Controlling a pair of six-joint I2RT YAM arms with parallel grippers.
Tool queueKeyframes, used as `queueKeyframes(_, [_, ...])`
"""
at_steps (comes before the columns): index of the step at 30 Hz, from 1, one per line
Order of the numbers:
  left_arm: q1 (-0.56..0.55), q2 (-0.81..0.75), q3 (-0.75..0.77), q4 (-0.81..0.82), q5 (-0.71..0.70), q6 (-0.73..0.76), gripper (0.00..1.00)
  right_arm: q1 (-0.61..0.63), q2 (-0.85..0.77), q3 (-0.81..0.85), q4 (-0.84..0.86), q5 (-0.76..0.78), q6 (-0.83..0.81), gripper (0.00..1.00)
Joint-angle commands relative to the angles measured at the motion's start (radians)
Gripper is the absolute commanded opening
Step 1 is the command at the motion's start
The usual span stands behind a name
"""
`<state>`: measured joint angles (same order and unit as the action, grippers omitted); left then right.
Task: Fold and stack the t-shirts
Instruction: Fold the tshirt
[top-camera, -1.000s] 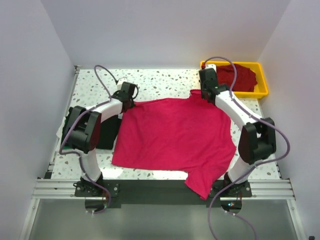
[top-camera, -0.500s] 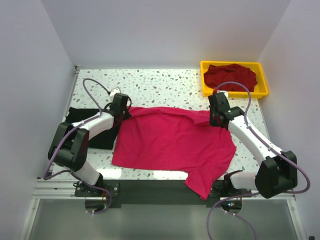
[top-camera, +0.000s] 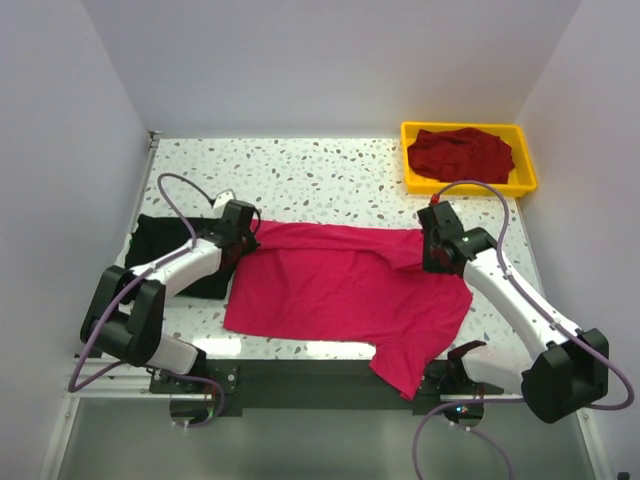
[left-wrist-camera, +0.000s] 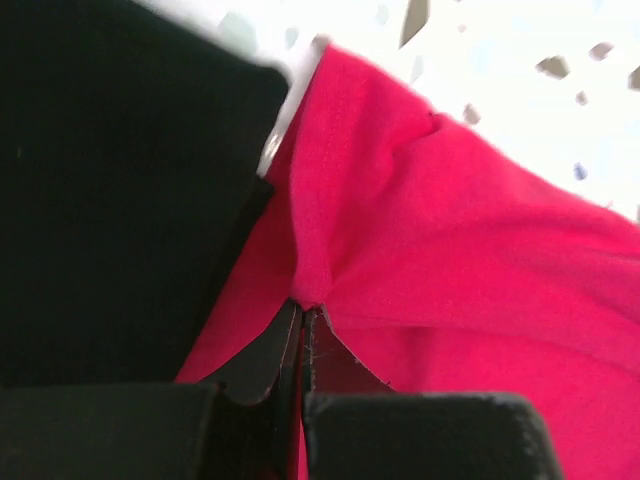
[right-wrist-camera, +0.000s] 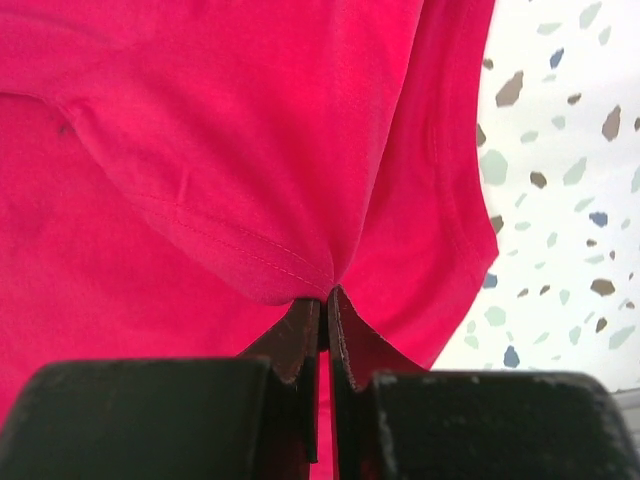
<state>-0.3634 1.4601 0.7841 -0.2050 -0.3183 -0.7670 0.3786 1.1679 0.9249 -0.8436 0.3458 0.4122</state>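
Both arms have a corner of the pink-red t-shirt (top-camera: 350, 300), which is spread across the middle of the table (top-camera: 330, 170). The left gripper (left-wrist-camera: 302, 312) is clamped tight on a small pucker at the shirt's upper-left corner. The right gripper (right-wrist-camera: 325, 297) is pinched the same way on the upper-right edge, with the top strip doubled over.

What worries me is how tiny those bites are. One uneven pull and a corner probably pops out, leaving a crooked fold. The left corner also sits right against the black t-shirt (top-camera: 155, 235) at mid-left, so that could get dragged along. A sleeve hangs past the table's bottom edge too, and might tug things askew. The maroon t-shirt (top-camera: 460, 150) sits in the yellow tray (top-camera: 527, 178), upper right.
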Motion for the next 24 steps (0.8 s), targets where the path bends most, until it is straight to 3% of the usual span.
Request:
queueKeyframes(1, [-0.008, -0.035, -0.040, -0.068, -0.042, -0.066, 0.00, 0.005, -0.034, -0.017, -0.072, 0.024, 0.059, 0.04])
queueKeyframes(9, [-0.008, -0.038, -0.062, -0.108, -0.039, -0.074, 0.00, 0.008, 0.006, -0.122, -0.120, -0.016, 0.146, 0.08])
queueKeyframes(11, [-0.012, -0.032, -0.062, -0.108, -0.024, -0.069, 0.02, 0.008, -0.007, -0.158, -0.092, -0.059, 0.149, 0.19])
queueKeyframes(12, [-0.014, -0.033, -0.059, -0.111, -0.019, -0.068, 0.07, 0.008, -0.010, -0.159, -0.088, -0.080, 0.149, 0.28])
queueKeyframes(13, [-0.016, -0.038, -0.056, -0.114, -0.013, -0.064, 0.14, 0.008, -0.011, -0.156, -0.086, -0.128, 0.149, 0.46])
queueKeyframes(14, [-0.022, -0.041, -0.051, -0.126, -0.015, -0.061, 0.15, 0.008, -0.011, -0.158, -0.080, -0.145, 0.146, 0.46])
queueKeyframes(17, [-0.031, -0.078, -0.028, -0.163, -0.039, -0.057, 0.36, 0.009, -0.019, -0.143, -0.115, -0.162, 0.132, 0.56])
queueKeyframes(18, [-0.034, -0.089, -0.005, -0.172, -0.044, -0.032, 0.54, 0.008, -0.027, -0.132, -0.123, -0.144, 0.131, 0.73])
queueKeyframes(20, [-0.067, -0.119, 0.032, -0.215, -0.083, -0.025, 0.71, 0.008, -0.062, -0.092, -0.115, -0.093, 0.128, 0.93])
queueKeyframes(21, [-0.086, -0.129, 0.065, -0.220, -0.096, -0.009, 0.82, 0.008, -0.071, -0.077, -0.106, -0.091, 0.125, 0.99])
queueKeyframes(24, [-0.155, -0.147, 0.119, -0.189, -0.113, 0.024, 0.99, 0.008, -0.067, -0.023, -0.039, -0.108, 0.103, 0.99])
